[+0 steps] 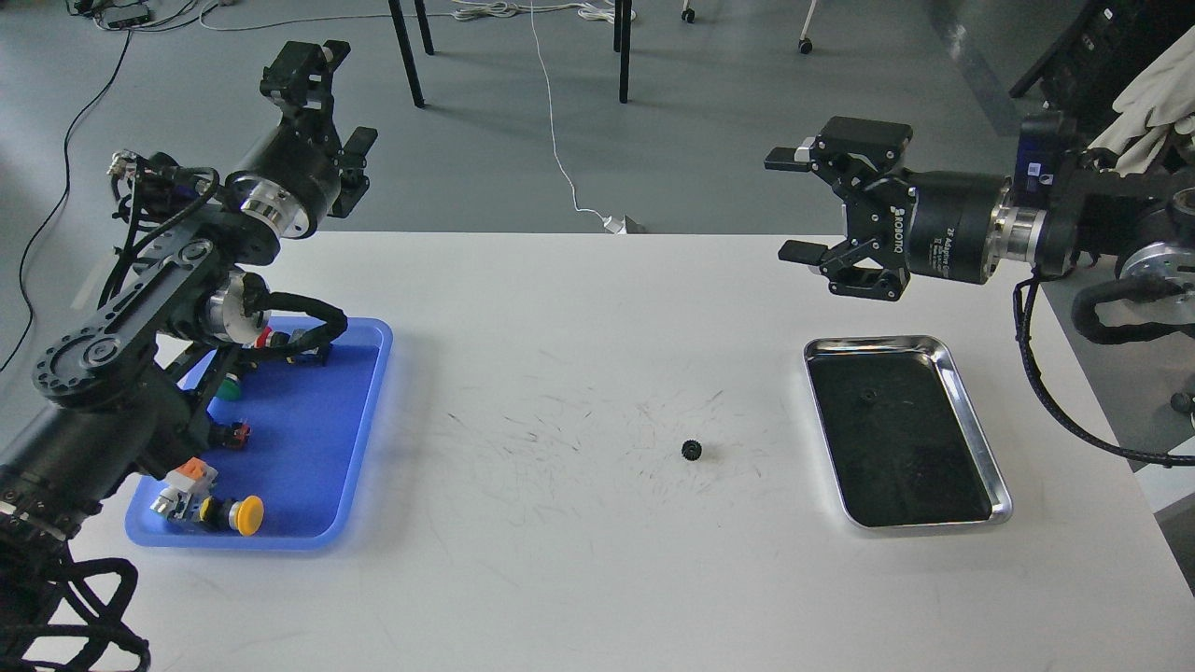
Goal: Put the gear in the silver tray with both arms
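Note:
A small black gear (692, 450) lies on the white table (597, 579) near its middle, left of the silver tray (997, 471). The tray sits at the right, its dark mirror bottom holding nothing but a faint reflection. My right gripper (787, 205) is open and empty, held high above the table's far right, pointing left, above and beyond the tray. My left gripper (327, 98) is open and empty, raised above the table's far left corner, pointing up and away, far from the gear.
A blue plastic tray (308, 448) at the left holds a yellow push button (246, 514) and several other small switch parts. My left arm's elbow and cables hang over its left side. Chair legs and cables lie on the floor beyond the table.

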